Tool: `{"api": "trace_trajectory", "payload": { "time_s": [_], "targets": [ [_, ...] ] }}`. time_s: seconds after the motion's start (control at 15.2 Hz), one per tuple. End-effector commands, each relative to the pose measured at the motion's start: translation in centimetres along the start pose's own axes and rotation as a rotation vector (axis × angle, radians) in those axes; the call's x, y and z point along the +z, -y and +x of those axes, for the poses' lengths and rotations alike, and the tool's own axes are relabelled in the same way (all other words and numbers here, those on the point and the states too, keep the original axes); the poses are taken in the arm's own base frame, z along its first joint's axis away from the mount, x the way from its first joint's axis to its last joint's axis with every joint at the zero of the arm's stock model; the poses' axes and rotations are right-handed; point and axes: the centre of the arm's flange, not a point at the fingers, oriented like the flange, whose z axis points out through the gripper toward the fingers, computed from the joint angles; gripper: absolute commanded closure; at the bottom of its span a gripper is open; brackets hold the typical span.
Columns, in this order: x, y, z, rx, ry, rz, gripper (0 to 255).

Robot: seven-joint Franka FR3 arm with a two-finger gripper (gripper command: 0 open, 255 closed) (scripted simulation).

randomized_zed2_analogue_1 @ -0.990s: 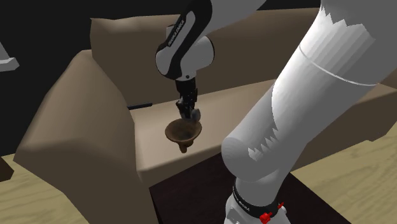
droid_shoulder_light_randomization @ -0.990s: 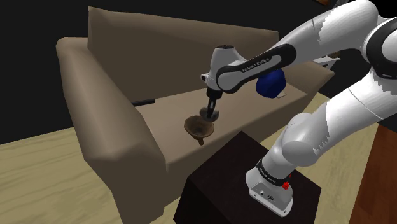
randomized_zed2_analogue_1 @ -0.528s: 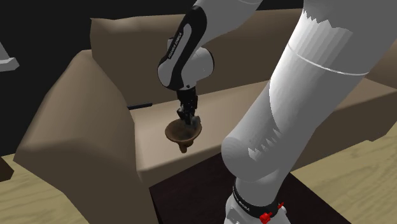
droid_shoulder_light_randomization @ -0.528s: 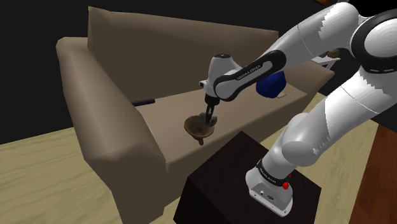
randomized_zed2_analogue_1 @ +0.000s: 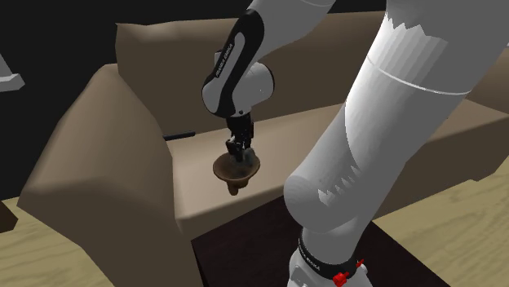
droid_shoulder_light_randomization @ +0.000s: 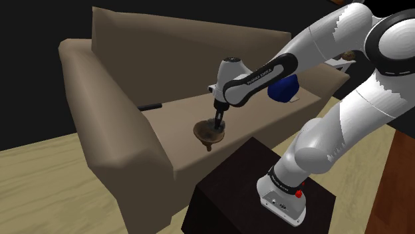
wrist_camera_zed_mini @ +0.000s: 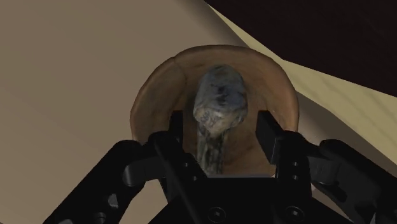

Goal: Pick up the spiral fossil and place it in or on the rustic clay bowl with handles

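Tan sofa [droid_shoulder_light_randomization: 126,66] cushions stretch under the arm, with a black area behind and pale wood floor [droid_shoulder_light_randomization: 46,193] in front. On the seat near its front edge sits the brown clay bowl [wrist_camera_zed_mini: 159,89]. The mottled grey fossil [wrist_camera_zed_mini: 219,102] rests inside the bowl, standing on edge. The black gripper [wrist_camera_zed_mini: 221,124] hangs just over the bowl, its fingers [wrist_camera_zed_mini: 175,127] spread apart on either side of the fossil without touching it. A blue object [droid_shoulder_light_randomization: 282,90] lies farther along the seat
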Motion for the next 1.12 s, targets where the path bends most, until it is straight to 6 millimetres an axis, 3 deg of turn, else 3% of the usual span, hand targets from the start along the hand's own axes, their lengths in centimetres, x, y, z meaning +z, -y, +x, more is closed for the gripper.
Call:
{"api": "trace_trajectory", "payload": {
  "time_s": [0.0, 0.26, 0.53, 1.06],
  "targets": [
    [0.0, 0.0, 0.0, 0.0, 0.0, 0.0, 0],
    [0.0, 0.0, 0.0, 0.0, 0.0, 0.0, 0],
    [-5.0, 0.0, 0.0, 0.0, 0.0, 0.0, 0],
    [-5.0, 0.0, 0.0, 0.0, 0.0, 0.0, 0]
  ]
}}
